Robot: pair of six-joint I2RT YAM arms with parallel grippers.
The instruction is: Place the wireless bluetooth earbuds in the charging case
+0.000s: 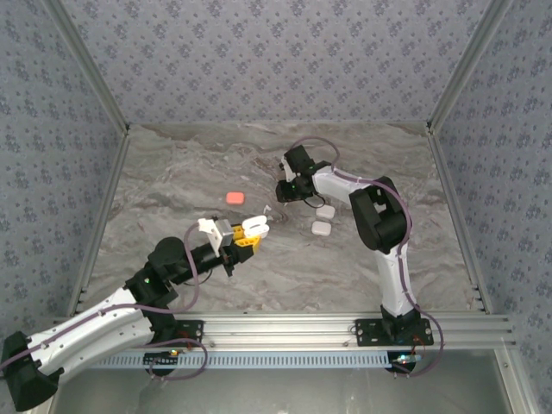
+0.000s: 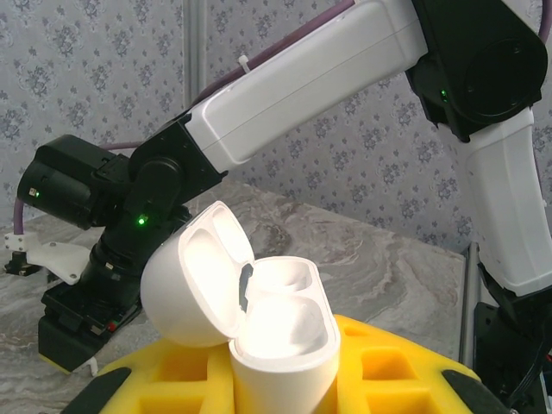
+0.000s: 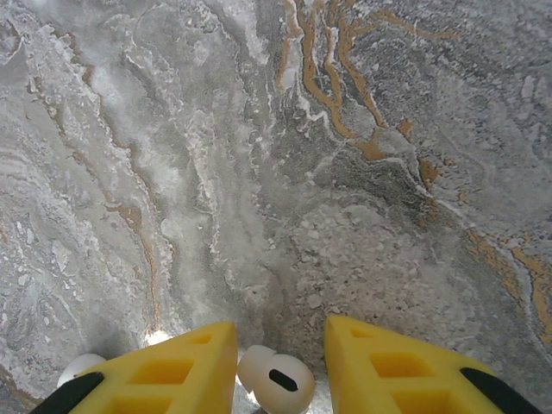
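Between the parted jaws of the right gripper (image 3: 280, 332) lies a white earbud (image 3: 276, 379): probably light, hard, slippery, best pinched across its bulb. The left gripper (image 2: 285, 371) clamps the charging case (image 2: 285, 332).

White-and-black arms (image 1: 392, 267), purple cables (image 1: 312, 140), yellow jaws

A grey marble-veined table (image 1: 172, 164) is seen. Near its centre, toward 10 o'clock, an orange-red case (image 1: 235, 197) is laid. Toward 3 o'clock a closed white case (image 1: 325, 210) is set, with a second white case (image 1: 321, 228) just beside it at its 6 o'clock.
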